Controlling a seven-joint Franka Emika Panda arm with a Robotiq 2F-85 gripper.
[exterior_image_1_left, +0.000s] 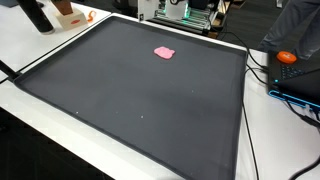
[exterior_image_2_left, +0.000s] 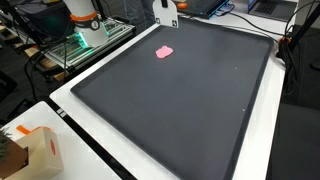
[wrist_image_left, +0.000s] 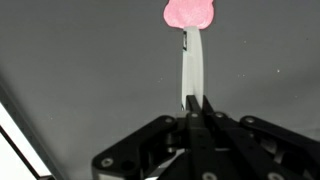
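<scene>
Huge black mat (exterior_image_1_left: 140, 100) eating up nearly the whole white table (exterior_image_1_left: 70, 135), with just a thin white border left along its edges. Loads of bare mat for moving around in every direction. Off the mat: cables (exterior_image_1_left: 262, 70) and an orange thing (exterior_image_1_left: 287, 57) past one side edge, plus a cardboard box (exterior_image_2_left: 30, 150) by a near corner in an exterior view. Next down in size, the gripper (wrist_image_left: 193, 98), poking in from the bottom of the wrist view: dark fingers pressed together, no gap showing, a thin pale strip pinched between them. The pale strip (wrist_image_left: 192, 65) running straight up from where the fingers meet toward the top of that view; can't tell what it actually is. Smallest of the lot, the little pink blob (wrist_image_left: 190, 12): lying flat on the mat, dead ahead of the clenched fingers, right at the far end of the pale strip, apart from the dark fingers and cut off by the top edge of the wrist view. Same pink blob (exterior_image_1_left: 165, 53) showing in both exterior views, roughly mid-width on the mat, closer to the far edge than the near one, with bare mat all round it.
</scene>
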